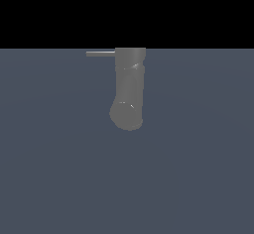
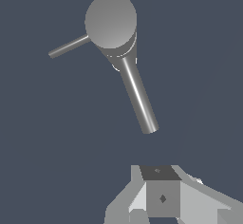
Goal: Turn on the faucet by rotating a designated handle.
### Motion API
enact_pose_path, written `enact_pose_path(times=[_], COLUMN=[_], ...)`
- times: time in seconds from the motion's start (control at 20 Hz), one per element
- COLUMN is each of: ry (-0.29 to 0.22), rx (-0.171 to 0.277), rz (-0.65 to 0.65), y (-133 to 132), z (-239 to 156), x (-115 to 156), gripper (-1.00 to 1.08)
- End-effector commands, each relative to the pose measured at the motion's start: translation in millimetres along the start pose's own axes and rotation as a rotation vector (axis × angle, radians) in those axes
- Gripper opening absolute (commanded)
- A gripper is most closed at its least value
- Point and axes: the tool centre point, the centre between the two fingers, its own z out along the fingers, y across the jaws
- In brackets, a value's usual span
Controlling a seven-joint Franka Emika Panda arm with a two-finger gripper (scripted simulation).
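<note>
**Listener:** Start at the left. What do you see?

**Operator:** In the exterior view, the leftmost thing is the handle [image 1: 100,53], a thin, pale grey rod. It runs level and joins the flat top end of the faucet [image 1: 129,91], near the middle of the picture. The faucet is a thick, matte grey tube reaching down to a rounded, bulging end, with a few faint light scratches. It stands on a plain blue-grey floor [image 1: 49,168]. My arm does not appear in this view.

**Listener:** And the wrist camera?

**Operator:** I look down on the faucet's round flat cap [image 2: 111,20]. The handle [image 2: 69,46] juts out from under one side. A longer shiny tube [image 2: 138,95], which I take for the spout, slants away from the cap toward my gripper [image 2: 161,197]. Only the gripper's white and dark grey body shows, at the picture's edge. It is well apart from the faucet and touches nothing.

**Listener:** Is the pincer spread or pressed together?

**Operator:** I cannot tell. The fingertips lie outside the picture. I see nothing held.

**Listener:** Why does the handle stick out sideways?

**Operator:** My judgement: it works as a lever, so a push near its free end should swing it around the faucet's axis. The turning looks not yet begun. I think my next move is to bring the gripper beside that free end.
</note>
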Motion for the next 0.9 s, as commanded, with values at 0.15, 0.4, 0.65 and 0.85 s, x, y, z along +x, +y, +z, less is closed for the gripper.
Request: enact_pose_path(times=[0.15, 0.4, 0.65, 0.85], ry=[-0.010, -0.016, -0.017, -0.014], rx=[0.010, 0.012, 0.008, 0.003], rz=[0.140, 0.268, 0.396, 0.499], y=[-18.9, -36.0, -53.2, -66.9], z=[11.7, 25.0, 40.7, 54.8], x=[27.0, 50.8, 73.9, 91.8], gripper=[-1.00, -1.00, -1.00, -1.00])
